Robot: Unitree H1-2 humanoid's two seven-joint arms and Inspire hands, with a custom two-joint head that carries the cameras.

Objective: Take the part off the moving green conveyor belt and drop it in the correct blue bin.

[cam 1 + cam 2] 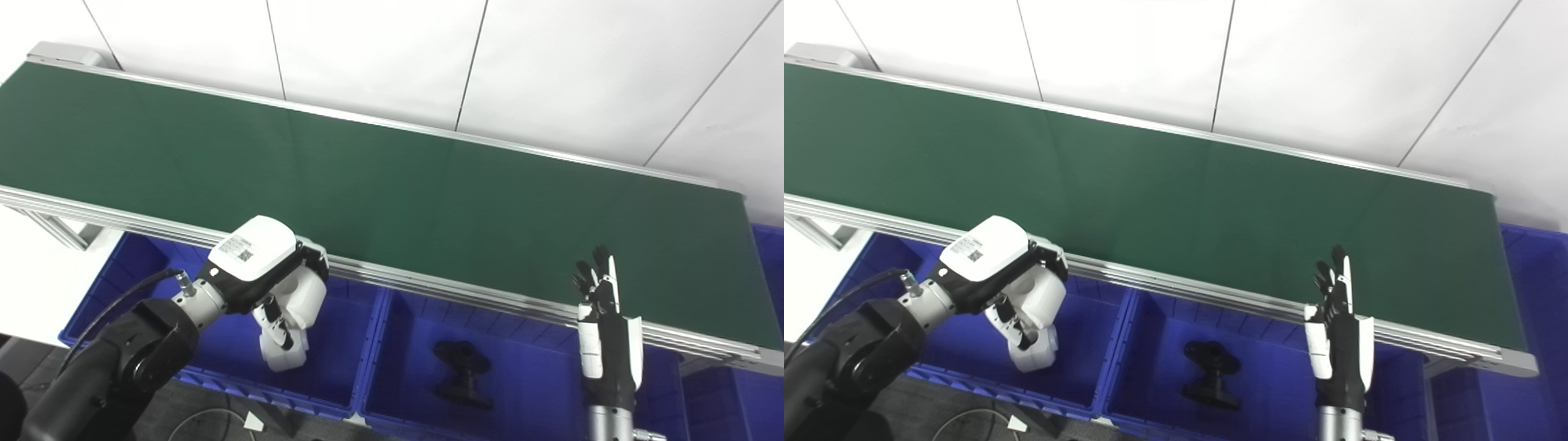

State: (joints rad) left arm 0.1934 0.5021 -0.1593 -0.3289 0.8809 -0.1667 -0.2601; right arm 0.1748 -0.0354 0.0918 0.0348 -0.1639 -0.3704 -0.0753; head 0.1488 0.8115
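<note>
The left hand (278, 288) is hanging over a blue bin (331, 373), fingers curled down around a white part (285, 352), apparently poised to drop it. A black part (460, 373) is lying in the neighbouring bin (527, 392). The right hand (603, 318) is waiting upright, fingers straight and slightly apart, beside the bare green belt (392, 184).
</note>
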